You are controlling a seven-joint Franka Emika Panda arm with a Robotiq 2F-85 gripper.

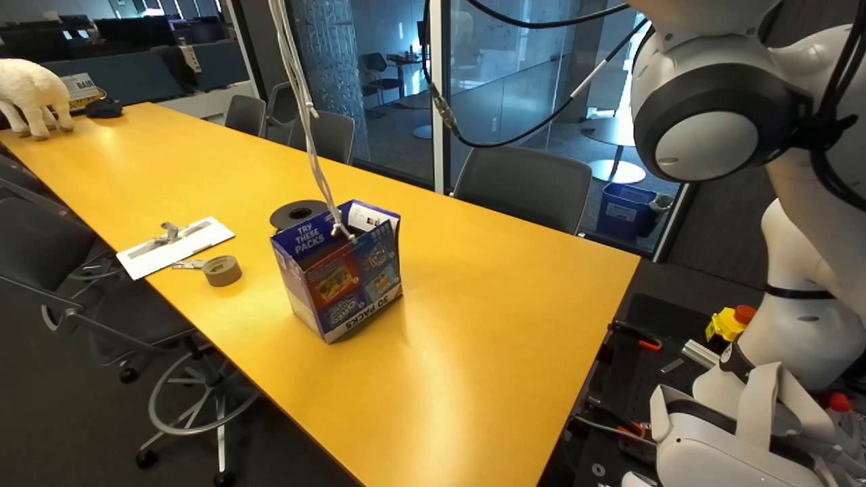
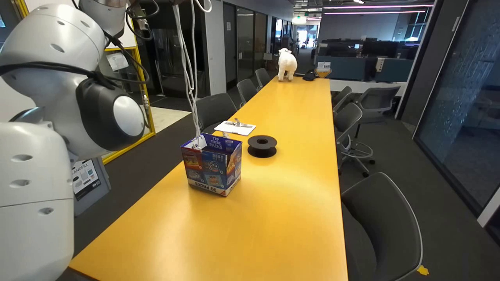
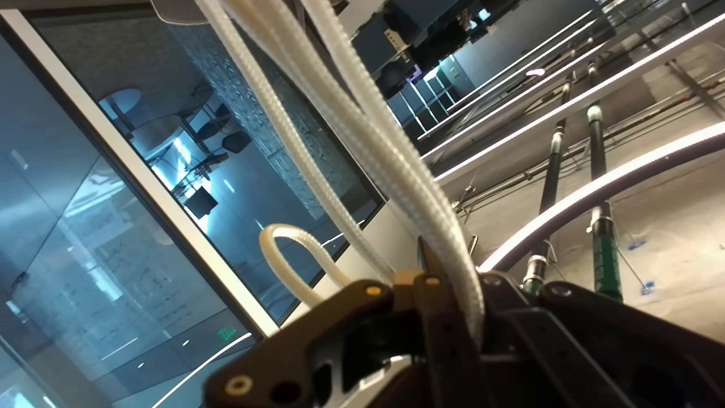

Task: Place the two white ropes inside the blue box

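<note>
In the wrist view my gripper [image 3: 456,289] is shut on the white ropes [image 3: 391,158], whose strands run up and away from the jaws; a small loop bulges out beside one finger. Both exterior views show the ropes [image 1: 310,108] [image 2: 191,93] hanging down in several long strands, so close together that I cannot tell one rope from the other. Their knotted lower ends are at the open top of the blue box [image 1: 358,277] [image 2: 214,169]; how deep they reach is unclear. The box stands upright on the table. The grip itself lies above the frame in an exterior view.
A black spool [image 1: 298,215] [image 2: 262,146] stands close to the box on the yellow table [image 1: 473,284]. A tape roll [image 1: 222,270] and a white clipboard [image 1: 177,245] lie near the table's edge. A toy sheep [image 2: 287,64] is at the far end. Chairs line both sides.
</note>
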